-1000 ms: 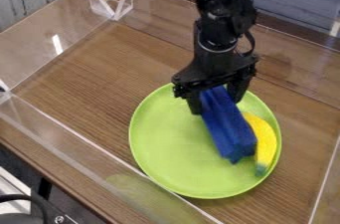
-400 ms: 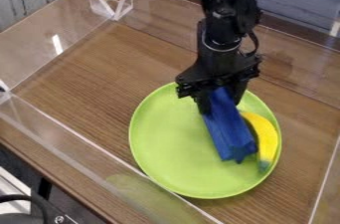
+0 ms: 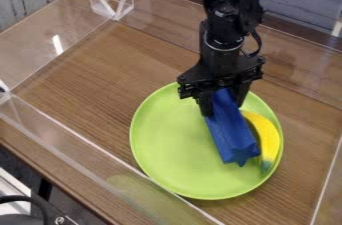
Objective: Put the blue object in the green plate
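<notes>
Wooden table and clear walls are framing the scene; the blue object is lying in the green plate beside a yellow toy. Since a moment ago, the pincer is narrowing onto the block's upper end, apparently gripping rather than releasing it.

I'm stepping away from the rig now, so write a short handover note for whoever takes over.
Gripper: pointing straight down over the plate, fingers around the upper end of the blue object; whether they grip it is unclear.
Blue object: lying in the green plate, right half, beside a yellow banana toy.
Done: block is inside the plate.
Left: confirm the fingers are released, then lift the arm away.
</notes>
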Tool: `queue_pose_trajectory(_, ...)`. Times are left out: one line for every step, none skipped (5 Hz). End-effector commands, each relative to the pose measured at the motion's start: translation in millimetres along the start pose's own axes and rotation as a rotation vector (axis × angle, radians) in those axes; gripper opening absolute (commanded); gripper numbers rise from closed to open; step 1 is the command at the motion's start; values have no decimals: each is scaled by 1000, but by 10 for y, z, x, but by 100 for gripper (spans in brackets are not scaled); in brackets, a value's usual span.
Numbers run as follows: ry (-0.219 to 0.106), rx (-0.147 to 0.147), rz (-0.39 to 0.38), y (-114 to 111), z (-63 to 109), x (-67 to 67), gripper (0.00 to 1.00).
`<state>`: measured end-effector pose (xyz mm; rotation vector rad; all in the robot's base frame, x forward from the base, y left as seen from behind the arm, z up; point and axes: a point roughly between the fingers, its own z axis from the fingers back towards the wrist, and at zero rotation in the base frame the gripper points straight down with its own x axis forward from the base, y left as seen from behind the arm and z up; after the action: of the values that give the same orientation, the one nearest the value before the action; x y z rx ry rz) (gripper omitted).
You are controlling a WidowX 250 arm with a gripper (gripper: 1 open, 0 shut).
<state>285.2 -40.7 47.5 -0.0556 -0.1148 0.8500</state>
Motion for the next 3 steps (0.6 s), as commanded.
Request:
queue_pose_trajectory(-39, -67, 28, -22, 193, 91, 0)
queue_pose_trajectory(-31, -76, -5, -28, 128, 129, 0)
queue_pose_trajectory(-24, -80, -40, -17, 70, 158, 0)
